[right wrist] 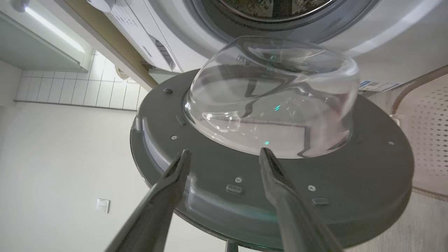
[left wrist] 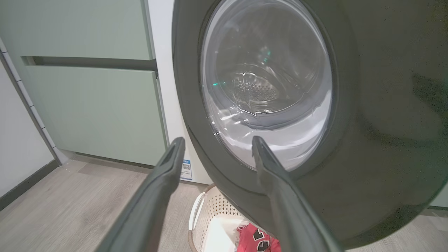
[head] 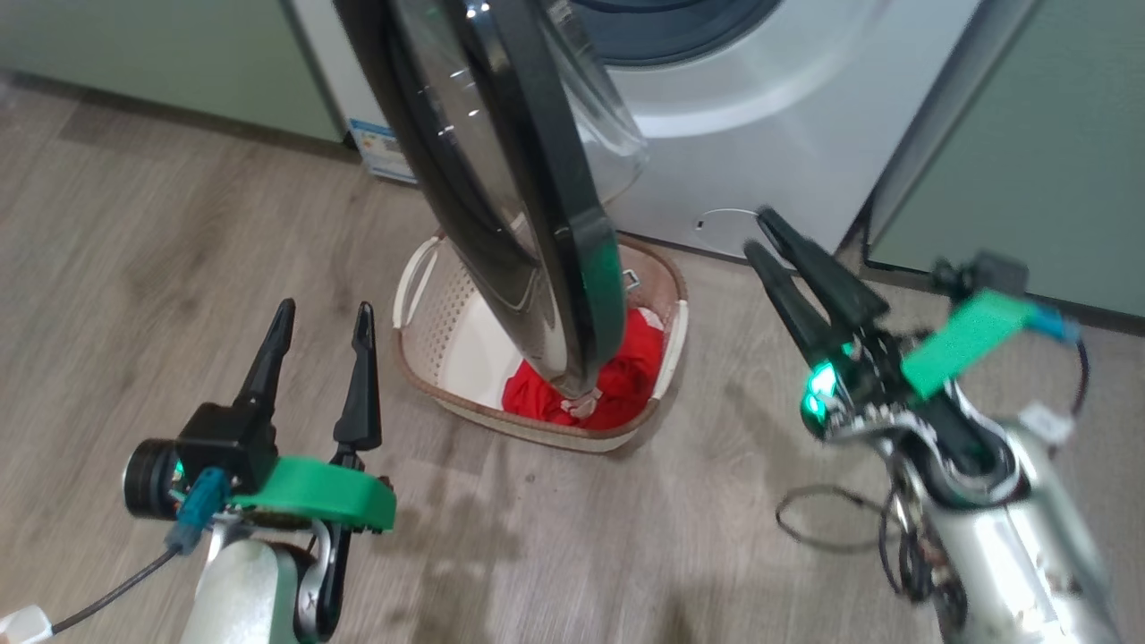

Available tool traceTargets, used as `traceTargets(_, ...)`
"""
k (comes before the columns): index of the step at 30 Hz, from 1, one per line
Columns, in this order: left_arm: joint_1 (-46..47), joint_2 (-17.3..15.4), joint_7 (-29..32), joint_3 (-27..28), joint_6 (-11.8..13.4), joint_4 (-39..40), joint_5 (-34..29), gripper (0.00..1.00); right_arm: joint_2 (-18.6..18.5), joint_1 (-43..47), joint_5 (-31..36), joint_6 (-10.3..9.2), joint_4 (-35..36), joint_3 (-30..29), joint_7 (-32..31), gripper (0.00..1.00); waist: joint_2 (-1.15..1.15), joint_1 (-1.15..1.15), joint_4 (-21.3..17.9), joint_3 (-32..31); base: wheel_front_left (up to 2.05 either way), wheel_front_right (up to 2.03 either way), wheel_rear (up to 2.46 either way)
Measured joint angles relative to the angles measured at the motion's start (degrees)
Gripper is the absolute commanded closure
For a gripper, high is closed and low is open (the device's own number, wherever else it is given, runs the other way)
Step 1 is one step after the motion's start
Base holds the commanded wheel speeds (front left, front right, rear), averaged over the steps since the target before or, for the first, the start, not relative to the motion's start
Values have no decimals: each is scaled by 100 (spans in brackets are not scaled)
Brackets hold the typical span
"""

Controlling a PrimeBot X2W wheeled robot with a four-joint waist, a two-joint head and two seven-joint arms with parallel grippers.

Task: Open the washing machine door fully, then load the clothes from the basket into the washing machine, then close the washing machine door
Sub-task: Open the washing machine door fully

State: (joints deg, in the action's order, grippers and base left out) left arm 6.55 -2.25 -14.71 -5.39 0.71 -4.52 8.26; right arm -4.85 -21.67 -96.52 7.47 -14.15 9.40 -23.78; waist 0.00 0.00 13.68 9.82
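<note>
The door (head: 546, 233) stands edge-on in the head view, swung out from the washer (head: 760, 134) and hanging over the basket (head: 447, 313), which sits on the floor with the red clothes (head: 635, 358) inside. The left gripper (head: 325, 313) is spread wide and empty, left of the basket. The right gripper (head: 759, 233), blurred, points at the washer's front.

In the left wrist view, the left gripper (left wrist: 217, 140) faces the door's outer rim (left wrist: 196, 140). A blue label (left wrist: 186, 169) with a QR code is too small to read.

In the right wrist view, the right gripper (right wrist: 224, 152) is parted with nothing between its fingers, facing the door's inner side (right wrist: 367, 168).

The opening step looks unfinished. Next, I judge, the door needs pushing wider to clear the basket.
</note>
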Motion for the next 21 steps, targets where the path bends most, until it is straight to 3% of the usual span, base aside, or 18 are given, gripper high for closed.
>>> traceTargets(12,-100,-89,0,27,-2,-63,-1,0,-22,1608,879,0,1099,-151,1151,0,0,0,-422,-146,0,0,0)
traceTargets(16,-119,-108,0,27,-1,-68,-1,0,-22,1951,1376,0,1336,-164,1569,0,0,0,-484,-197,0,0,0)
traceTargets(21,-192,-133,0,34,8,-112,0,0,-31,2029,2471,0,1522,-309,2267,0,0,0,-567,-179,0,0,0)
